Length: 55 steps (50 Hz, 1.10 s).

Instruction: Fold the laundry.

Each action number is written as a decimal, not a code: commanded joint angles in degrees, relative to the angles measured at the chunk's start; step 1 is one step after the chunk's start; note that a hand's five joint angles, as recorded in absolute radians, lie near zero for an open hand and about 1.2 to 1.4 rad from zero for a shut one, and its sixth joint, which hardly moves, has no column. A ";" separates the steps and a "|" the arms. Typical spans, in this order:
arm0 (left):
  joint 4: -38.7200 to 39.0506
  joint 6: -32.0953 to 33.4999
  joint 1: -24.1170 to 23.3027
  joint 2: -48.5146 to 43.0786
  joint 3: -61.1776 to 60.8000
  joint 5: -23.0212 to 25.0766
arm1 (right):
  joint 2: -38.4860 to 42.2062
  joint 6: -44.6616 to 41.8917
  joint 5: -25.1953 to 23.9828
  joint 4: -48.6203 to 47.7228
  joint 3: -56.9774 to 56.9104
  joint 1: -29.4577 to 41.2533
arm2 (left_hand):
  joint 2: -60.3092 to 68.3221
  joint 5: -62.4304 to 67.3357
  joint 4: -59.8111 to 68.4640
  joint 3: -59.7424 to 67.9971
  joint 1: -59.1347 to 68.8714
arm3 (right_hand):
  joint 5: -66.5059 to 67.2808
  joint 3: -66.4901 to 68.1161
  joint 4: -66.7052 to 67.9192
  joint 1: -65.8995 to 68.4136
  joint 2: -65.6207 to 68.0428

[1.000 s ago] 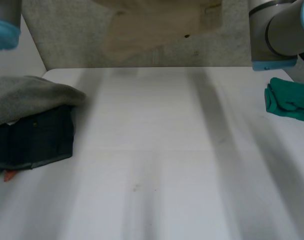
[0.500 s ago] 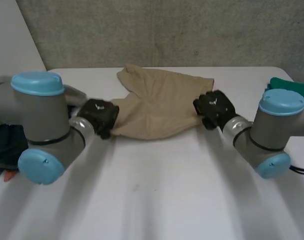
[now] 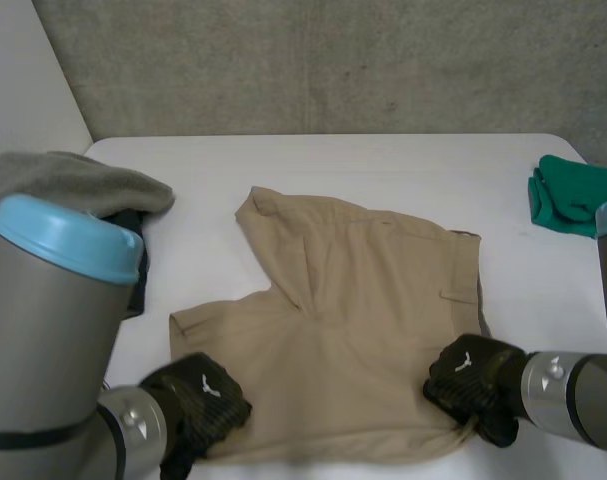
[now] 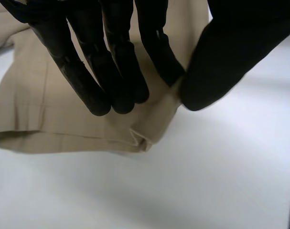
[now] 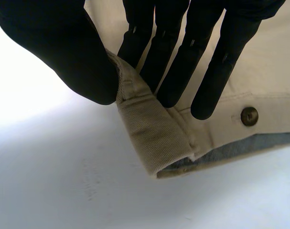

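Still being laid down on the white table point(image 3: 383, 170), a pair of tan shorts point(image 3: 353, 330) covers the middle and reaches towards the near edge. One leg points at the far left corner.

Left hand point(image 3: 198, 400): at the near left corner of the shorts. Its wrist view shows the fingers point(image 4: 116, 71) straight and close together on top of the cloth, and the thumb point(image 4: 221, 57) meets them with the hemmed edge pinched between.

Right hand point(image 3: 473, 385): at the near right corner of the shorts. Its wrist view shows the thumb point(image 5: 63, 52) and fingers point(image 5: 168, 71) pinching the turned-up waistband point(image 5: 154, 133), with a metal button point(image 5: 250, 115) just beside the fingertips.

Surface: a grey cloth point(image 3: 73, 180) is heaped at the left edge, and a green cloth point(image 3: 573, 195) is bunched near the far right corner. Both lie well apart from the shorts.

Room: a rough grey wall point(image 3: 333, 60) stands behind the far edge.
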 commanded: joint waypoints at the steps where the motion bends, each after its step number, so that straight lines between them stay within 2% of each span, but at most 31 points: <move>1: -0.08 2.91 -0.34 -3.41 3.70 -0.26 | 0.81 -0.56 -1.65 -1.92 1.30 -1.39 | -50.25 -48.50 -50.29 -49.83 -48.68 | 11.79 11.53 11.09 15.03 12.13; 2: 0.18 3.70 0.19 -3.85 4.85 -0.52 | 0.89 -0.21 -1.91 -2.36 1.13 -1.57 | -57.01 -55.25 -57.05 -56.59 -55.44 | 11.79 11.53 11.09 15.03 12.13; 3: 1.05 5.53 1.33 -4.64 7.47 -1.05 | 0.98 0.49 -2.26 -3.06 0.78 -1.83 | -58.63 -56.88 -58.67 -58.21 -57.06 | 11.79 11.53 11.09 15.03 12.13; 8: 7.29 10.29 4.58 -8.86 17.06 -0.62 | 0.81 2.60 -2.88 -5.35 -0.19 -2.01 | -58.63 -56.88 -58.67 -58.21 -57.06 | 11.79 11.53 11.09 15.03 12.13; 14: 12.75 11.79 7.40 -18.25 30.15 5.88 | 0.89 4.01 -3.23 -7.02 -0.28 -1.74 | -58.63 -56.88 -58.67 -58.21 -57.06 | 11.79 11.53 11.09 15.03 12.13; 17: 12.49 11.97 8.54 -25.28 39.11 10.36 | 1.25 4.63 -3.41 -8.60 -0.28 -1.74 | -52.56 -50.80 -52.59 -52.14 -50.98 | 11.79 11.53 11.09 15.03 12.13; 19: 11.96 12.75 9.51 -30.89 45.94 12.55 | 1.68 5.24 -3.41 -9.74 -0.28 -1.74 | -40.68 -38.92 -40.71 -40.25 -39.10 | 11.79 11.53 11.09 15.03 12.13; 20: 11.61 13.19 9.95 -32.75 48.17 13.18 | 1.86 5.42 -3.41 -10.01 -0.28 -1.83 | -38.76 -37.01 -38.80 -38.34 -37.19 | 11.79 11.53 11.09 15.03 12.13; 26: 9.59 16.71 11.53 -45.23 62.13 16.17 | 3.00 6.56 -3.58 -11.76 -0.28 -2.01 | -39.08 -37.32 -39.11 -38.65 -37.50 | 11.79 11.53 11.09 15.03 12.13; 31: 9.76 17.59 12.41 -51.92 68.83 18.37 | 3.79 6.83 -3.58 -13.35 -0.28 -2.01 | -38.08 -36.32 -38.11 -37.65 -36.50 | 11.79 11.53 11.09 15.03 12.13; 36: 10.11 17.86 12.85 -56.41 73.49 18.28 | 3.97 7.26 -3.67 -14.14 -0.28 -1.92 | -32.71 -30.96 -32.75 -32.29 -31.14 | 11.79 11.53 11.09 15.03 12.13; 37: 10.46 17.86 12.85 -57.11 74.20 18.02 | 3.97 7.35 -3.67 -14.23 -0.28 -1.92 | -27.69 -25.94 -27.73 -27.27 -26.12 | 11.79 11.53 11.09 15.03 12.13; 38: 11.42 17.60 12.94 -58.08 75.42 17.32 | 3.97 7.61 -3.67 -14.40 -0.37 -1.92 | -4.66 -2.90 -4.70 -4.24 -3.09 | 11.79 11.53 11.09 15.03 12.13; 39: 11.95 17.42 13.11 -58.35 75.87 16.79 | 3.97 7.70 -3.67 -14.49 -0.37 -1.92 | 11.21 12.96 11.17 11.63 12.78 | 11.79 11.53 11.09 15.03 12.13; 41: 12.75 17.16 13.12 -58.70 76.49 15.30 | 3.88 7.79 -3.67 -14.84 -0.28 -2.01 | 11.37 13.12 11.33 11.79 12.94 | 11.79 11.53 11.09 15.03 12.13; 45: 13.72 16.45 12.59 -57.91 75.53 8.54 | 3.80 8.05 -3.76 -15.37 -0.28 -2.09 | 11.37 13.12 11.33 11.79 12.94 | 11.79 11.53 11.09 15.03 12.13; 46: 13.80 16.45 12.59 -57.39 74.39 4.26 | 3.71 8.23 -3.76 -15.46 -0.37 -2.09 | 11.37 13.12 11.33 11.79 12.94 | 11.79 11.53 11.09 15.03 12.13; 49: 13.28 16.54 12.94 -56.16 72.10 -4.37 | 3.71 8.41 -3.76 -15.55 -0.37 -2.01 | 11.37 13.12 11.33 11.79 12.94 | 11.79 11.53 11.09 15.03 12.13; 50: 12.15 16.19 12.94 -55.28 70.09 -9.53 | 3.71 8.49 -3.76 -15.63 -0.28 -1.92 | 11.37 13.12 11.33 11.79 12.94 | 11.79 11.53 11.09 15.03 12.13; 51: 11.35 16.10 12.94 -54.84 69.20 -11.84 | 3.71 8.50 -3.76 -15.63 -0.37 -1.83 | 11.37 13.12 11.33 11.79 12.94 | 11.79 11.53 11.09 15.03 12.13; 53: 10.12 15.92 12.85 -53.87 67.36 -14.40 | 3.79 8.50 -3.76 -15.55 -0.37 -1.74 | 11.37 13.12 11.33 11.79 12.94 | 11.79 11.53 11.09 15.03 12.13; 55: 9.06 14.96 12.59 -52.29 65.16 -14.15 | 3.88 8.50 -3.58 -15.55 -0.37 -1.39 | 11.37 13.12 11.33 11.79 12.94 | 11.79 11.53 11.09 15.03 12.13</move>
